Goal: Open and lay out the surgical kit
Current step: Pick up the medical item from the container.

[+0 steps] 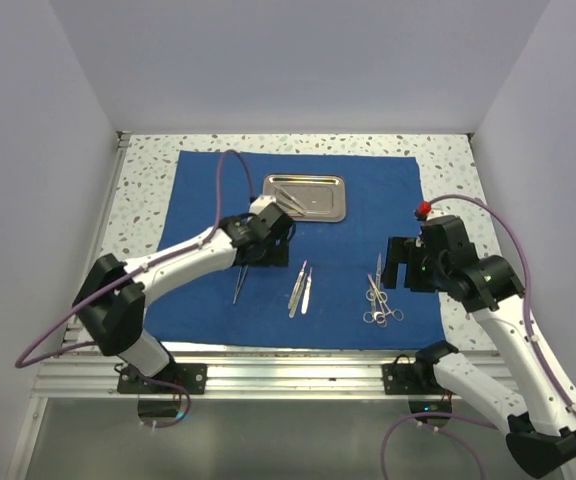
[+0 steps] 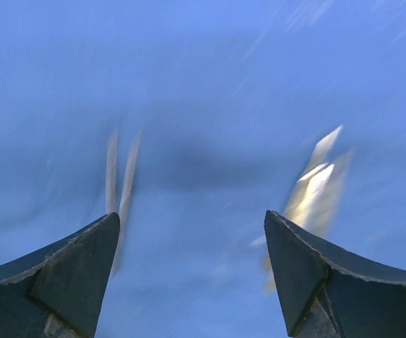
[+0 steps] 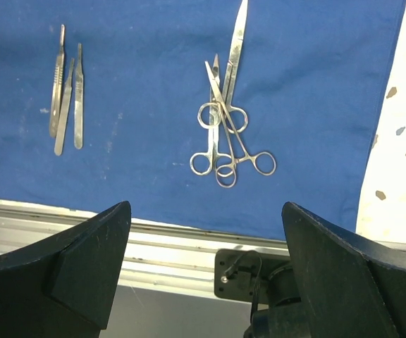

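The left end effector (image 2: 190, 215) is wide open and empty above the royal-blue cloth wrap (image 1: 198, 190). The shiny rectangular steel tray (image 1: 328, 200) lies just beyond it toward the counter's (image 1: 146, 180) far edge, long axis crosswise. The right end effector (image 3: 206, 205), open and empty, is farther away.

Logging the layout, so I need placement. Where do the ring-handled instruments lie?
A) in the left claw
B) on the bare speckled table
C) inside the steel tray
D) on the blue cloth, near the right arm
D: the ring-handled instruments lie overlapped on the blue cloth beside the right claw, well clear of the steel tray.
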### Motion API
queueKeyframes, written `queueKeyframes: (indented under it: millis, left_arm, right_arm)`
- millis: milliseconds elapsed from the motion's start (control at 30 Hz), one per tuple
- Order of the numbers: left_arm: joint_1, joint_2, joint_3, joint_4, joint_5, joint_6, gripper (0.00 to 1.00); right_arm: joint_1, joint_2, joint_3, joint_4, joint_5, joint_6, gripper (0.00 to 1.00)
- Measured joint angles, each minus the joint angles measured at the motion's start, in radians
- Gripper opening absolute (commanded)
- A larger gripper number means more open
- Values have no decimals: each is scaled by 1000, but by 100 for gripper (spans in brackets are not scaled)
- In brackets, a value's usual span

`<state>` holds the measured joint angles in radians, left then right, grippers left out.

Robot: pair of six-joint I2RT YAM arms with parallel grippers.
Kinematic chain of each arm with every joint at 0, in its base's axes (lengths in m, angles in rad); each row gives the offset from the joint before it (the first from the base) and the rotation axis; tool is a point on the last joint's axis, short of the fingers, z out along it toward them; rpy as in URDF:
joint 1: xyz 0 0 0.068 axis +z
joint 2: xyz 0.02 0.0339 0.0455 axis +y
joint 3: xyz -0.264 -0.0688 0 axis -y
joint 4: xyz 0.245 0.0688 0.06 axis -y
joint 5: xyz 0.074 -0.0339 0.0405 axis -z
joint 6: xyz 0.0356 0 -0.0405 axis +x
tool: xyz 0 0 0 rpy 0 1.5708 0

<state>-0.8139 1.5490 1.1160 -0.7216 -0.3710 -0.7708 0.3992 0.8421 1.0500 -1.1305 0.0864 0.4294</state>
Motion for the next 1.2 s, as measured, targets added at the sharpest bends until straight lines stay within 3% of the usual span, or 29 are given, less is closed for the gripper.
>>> queueKeyframes:
  millis: [267,500,1200]
  left_arm:
    - [41,415,566,18,-62,79,82]
    - [131,769,907,-14,-62,79,80]
    - [225,934,1114,20,-48,46,71]
  right_arm:
    - [0,-13,14,-58,28,0,92]
    - [0,-2,106,-110,91,-8,93]
    - [0,61,122,-148,161,-31,93]
